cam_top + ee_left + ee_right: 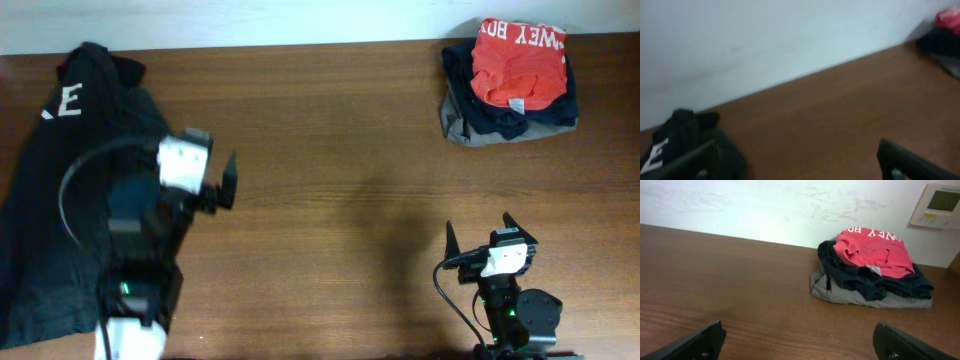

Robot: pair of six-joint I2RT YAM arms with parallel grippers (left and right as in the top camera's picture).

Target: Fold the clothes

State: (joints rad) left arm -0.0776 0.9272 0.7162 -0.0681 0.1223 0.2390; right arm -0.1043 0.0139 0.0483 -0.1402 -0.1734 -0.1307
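1. Far right corner of the desk (340,150): there's a pile, and the red shirt (520,65) sits on top of it, bundled small with white lettering facing up.
2. The right wrist view shows that shirt (872,250) is compact but a bit rumpled. It rests on a dark shirt (865,277), with a grey one (840,292) at the bottom. I'd call all three folded, or close to it.
3. Over on the left, it's a different story. A black garment (60,200) sprawls across the desk's left end, loose and creased, with a white letter showing near its far edge. No fold in it that I can see.
4. The left tool (215,170) hangs above the right edge of that black garment. Its jaws are spread wide and hold nothing. The left wrist view has the cloth (685,135) low on the left, beside one finger.
5. The right tool (482,235) is parked near right over bare wood, well apart from the pile. It is also released and empty, fingers (695,342) splayed.
6. My read: the red shirt's job looks finished, and the black garment is what's left. It needs to be spread, folded and probably carried to the pile.
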